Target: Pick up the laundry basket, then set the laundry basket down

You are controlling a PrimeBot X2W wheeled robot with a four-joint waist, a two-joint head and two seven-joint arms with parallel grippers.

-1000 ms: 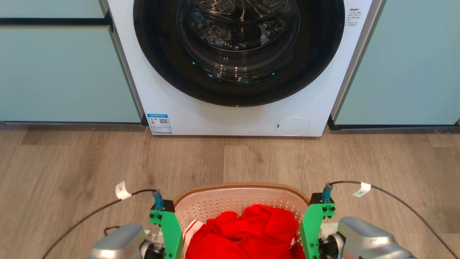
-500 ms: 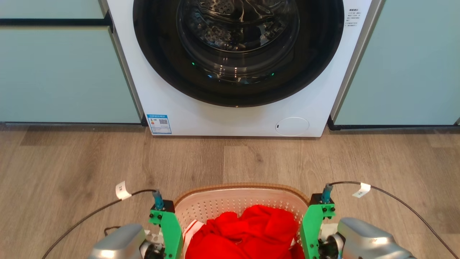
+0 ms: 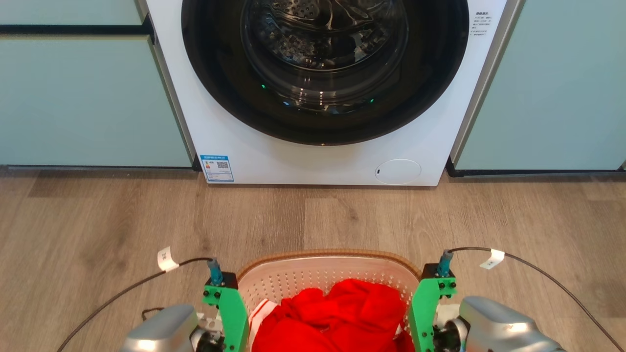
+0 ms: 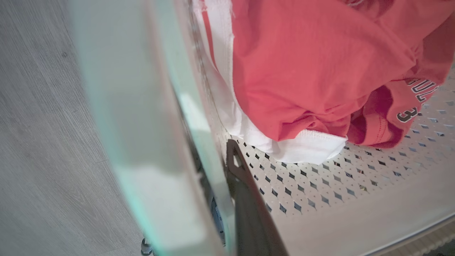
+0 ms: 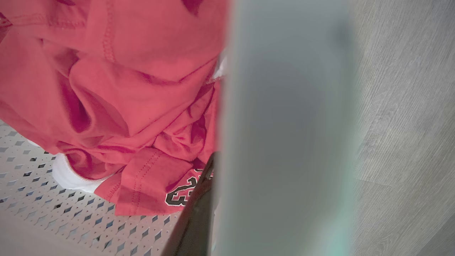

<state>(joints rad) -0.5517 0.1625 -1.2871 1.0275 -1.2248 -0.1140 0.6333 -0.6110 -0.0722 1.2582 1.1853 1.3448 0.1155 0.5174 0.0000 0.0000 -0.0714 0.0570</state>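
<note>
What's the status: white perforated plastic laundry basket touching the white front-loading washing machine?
Apart. Head view shows a band of bare wood floor between the brown rim of the white perforated plastic laundry basket and the base of the white washing machine.

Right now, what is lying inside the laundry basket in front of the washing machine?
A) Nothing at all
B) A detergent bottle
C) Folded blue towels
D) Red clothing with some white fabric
D: crumpled red clothing with a bit of white fabric under it lies heaped in the laundry basket, on its perforated floor in both wrist views.
</note>
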